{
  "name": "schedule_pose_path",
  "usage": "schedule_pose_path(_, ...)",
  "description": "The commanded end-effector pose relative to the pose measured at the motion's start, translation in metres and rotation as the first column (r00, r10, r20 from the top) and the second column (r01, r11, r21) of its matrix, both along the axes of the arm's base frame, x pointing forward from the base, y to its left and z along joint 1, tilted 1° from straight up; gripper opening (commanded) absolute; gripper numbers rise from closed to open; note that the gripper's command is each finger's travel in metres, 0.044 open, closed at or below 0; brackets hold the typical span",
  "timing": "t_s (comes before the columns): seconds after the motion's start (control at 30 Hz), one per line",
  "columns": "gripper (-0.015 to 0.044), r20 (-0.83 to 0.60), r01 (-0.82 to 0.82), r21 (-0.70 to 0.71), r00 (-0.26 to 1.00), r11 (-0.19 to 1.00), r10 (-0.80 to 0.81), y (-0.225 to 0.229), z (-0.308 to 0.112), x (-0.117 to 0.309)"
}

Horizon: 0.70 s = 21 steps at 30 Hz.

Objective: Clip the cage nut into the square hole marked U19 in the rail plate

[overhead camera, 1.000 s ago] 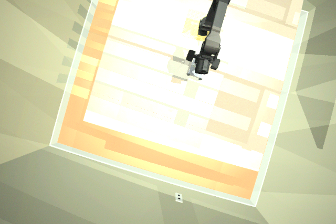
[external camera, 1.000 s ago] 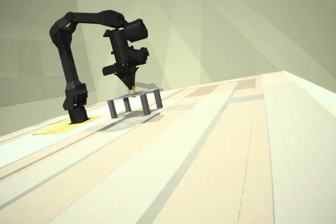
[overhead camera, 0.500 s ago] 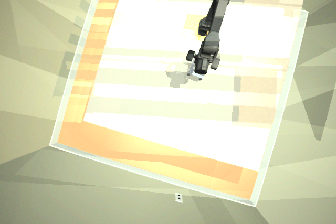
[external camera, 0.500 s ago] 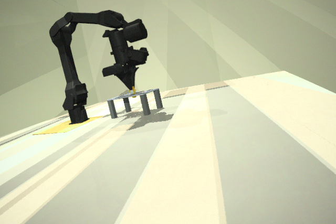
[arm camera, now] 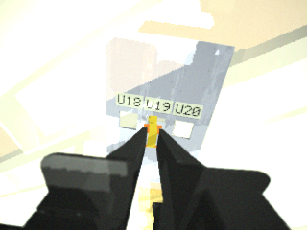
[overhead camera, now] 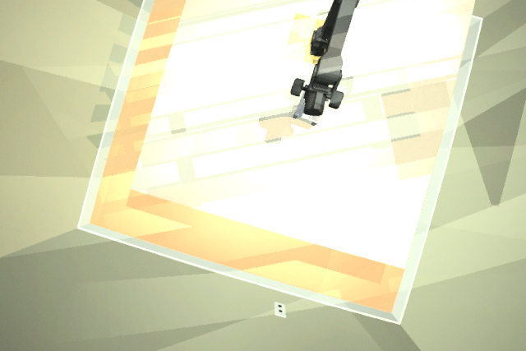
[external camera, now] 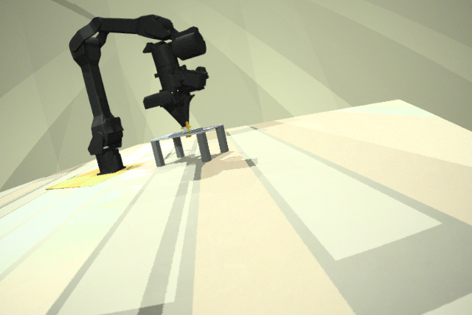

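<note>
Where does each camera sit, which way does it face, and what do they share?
Top: high overhead, facing down on the black jointed arm.
Exterior: off to the side, facing across the pale tabletop; whole arm visible.
Wrist: on the arm, facing past the black gripper fingers to the grey rail plate.
Exterior and wrist share the yellow nut.

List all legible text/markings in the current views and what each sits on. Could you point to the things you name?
"U18": label on the rail plate (external camera: 164,137) (arm camera: 165,86), left in the wrist view.
"U19": middle label, same plate, just above the yellow nut (external camera: 187,128) (arm camera: 152,136) held in the gripper (external camera: 186,125) (arm camera: 152,132).
"U20": right label, same plate.
No other text is readable; none can be made out in the top or exterior views.
</note>
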<state>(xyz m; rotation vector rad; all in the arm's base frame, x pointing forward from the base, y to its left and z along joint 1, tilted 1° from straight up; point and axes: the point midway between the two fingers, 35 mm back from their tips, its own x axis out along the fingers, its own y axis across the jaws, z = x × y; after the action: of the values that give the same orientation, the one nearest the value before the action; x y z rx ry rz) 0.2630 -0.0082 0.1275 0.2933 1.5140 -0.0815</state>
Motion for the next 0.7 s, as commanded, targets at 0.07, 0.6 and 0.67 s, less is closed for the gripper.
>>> schedule_pose_path(0.07,0.0023,0.004,-0.004,0.007,1.000,1.000,0.004,0.0017,0.0007,0.0002)
schedule_pose_path(0.6,0.0023,0.008,-0.005,0.023,1.000,1.000,0.005,0.0011,0.0006,0.0000)
schedule_pose_path(0.67,0.0023,0.008,-0.005,0.025,1.000,1.000,0.005,0.0010,0.0005,0.0000)
